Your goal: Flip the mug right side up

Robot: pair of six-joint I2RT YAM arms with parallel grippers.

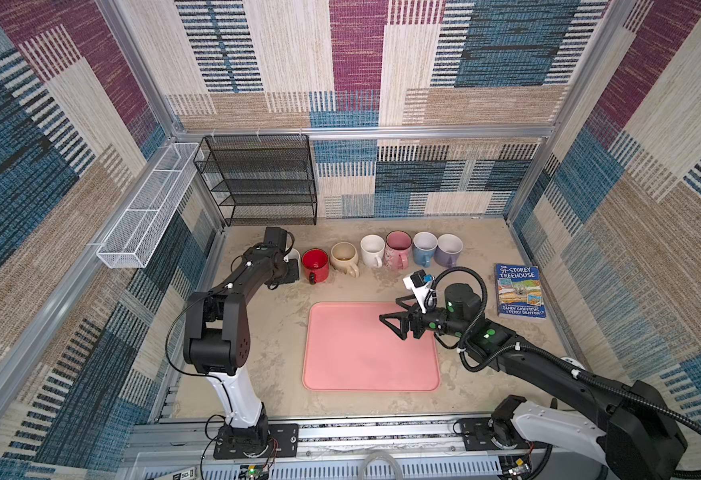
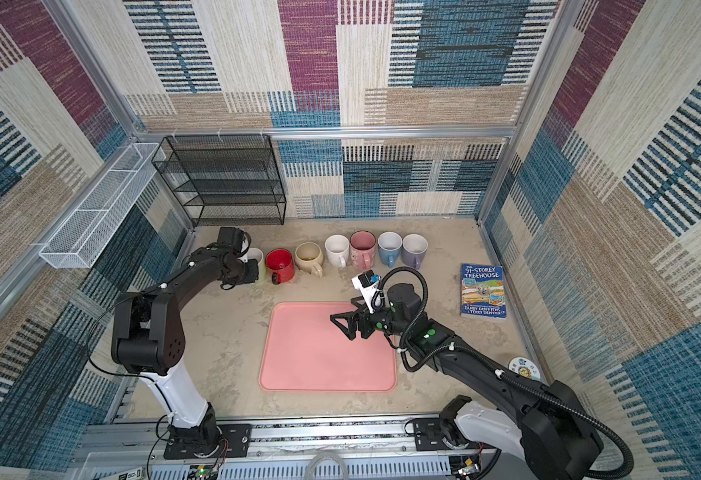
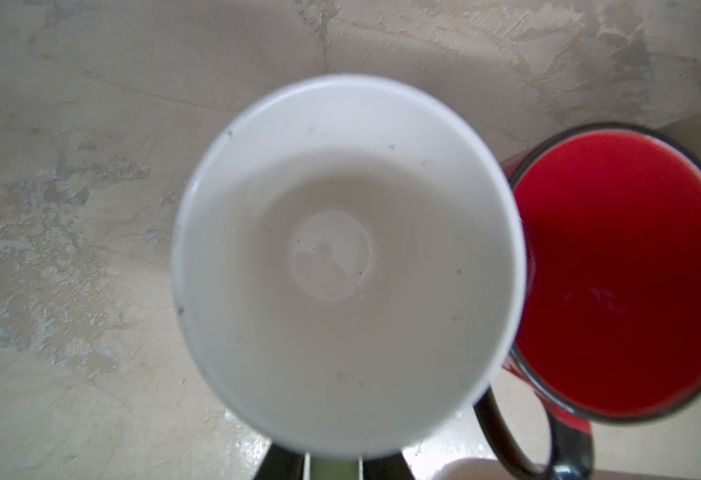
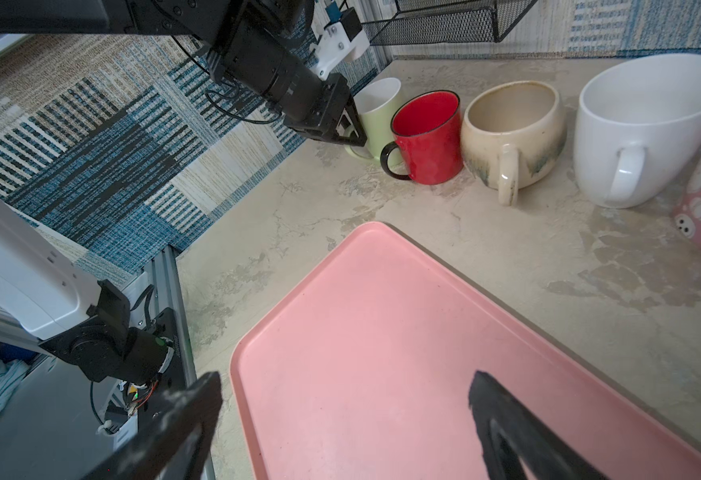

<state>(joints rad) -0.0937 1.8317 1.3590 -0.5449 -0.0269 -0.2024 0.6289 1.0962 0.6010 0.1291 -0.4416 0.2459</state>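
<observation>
Mug [image 4: 373, 129], pale green and mouth-up, stands far left beside the red mug [image 3: 623, 270], directly under the left gripper [image 3: 332, 466], whose fingers flank its near-side handle [image 4: 354, 153], pinching or loose I cannot tell; the right gripper [image 1: 392, 322] hangs spread over the tray [image 1: 365, 365], well apart.

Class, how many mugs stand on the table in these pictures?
7, in one row, left to right in a top view: pale green mug, partly hidden there, red mug, beige mug, white mug, pink mug, blue mug, purple mug. No others show.
</observation>
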